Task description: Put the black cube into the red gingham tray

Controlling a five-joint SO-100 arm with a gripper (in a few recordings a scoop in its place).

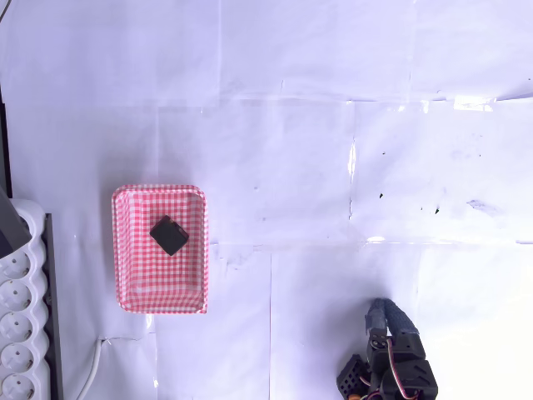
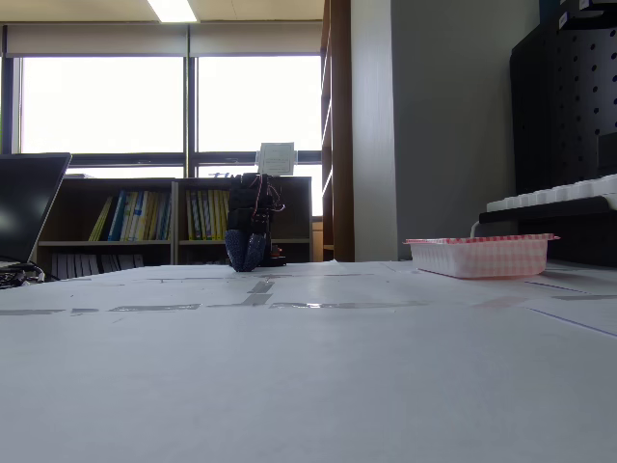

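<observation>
Black against the red-and-white checks, the cube [image 1: 169,234] already sits inside the tray [image 1: 122,250], turned cornerwise to the tray's sides and a little toward the upper end in the overhead view, clear of the raised rim all round. Judging from that, the placing looks finished, and what remains is only to keep the arm well out of the way.

White paper sheets taped together cover the bench [image 1: 333,167]. The hand [image 1: 385,312] is folded back at the lower right of the overhead view, well apart from the tray, with bare bench between the two. Its fingers point up the picture, but they overlap the dark arm behind them, so I cannot tell whether they are parted or pressed together; nothing appears to be held in them.

In the fixed view the arm [image 2: 251,231] stands far off near the back of the bench, and the tray [image 2: 479,256] rests on the right; its rim hides the cube from this low angle.

To do this last step well, the arm should settle in its rest pose without swinging toward the tray, since a knock to the light tray could slide it or tip the cube out. A white power strip [image 1: 21,333] lies just left of the tray in the overhead view, not touching it.
</observation>
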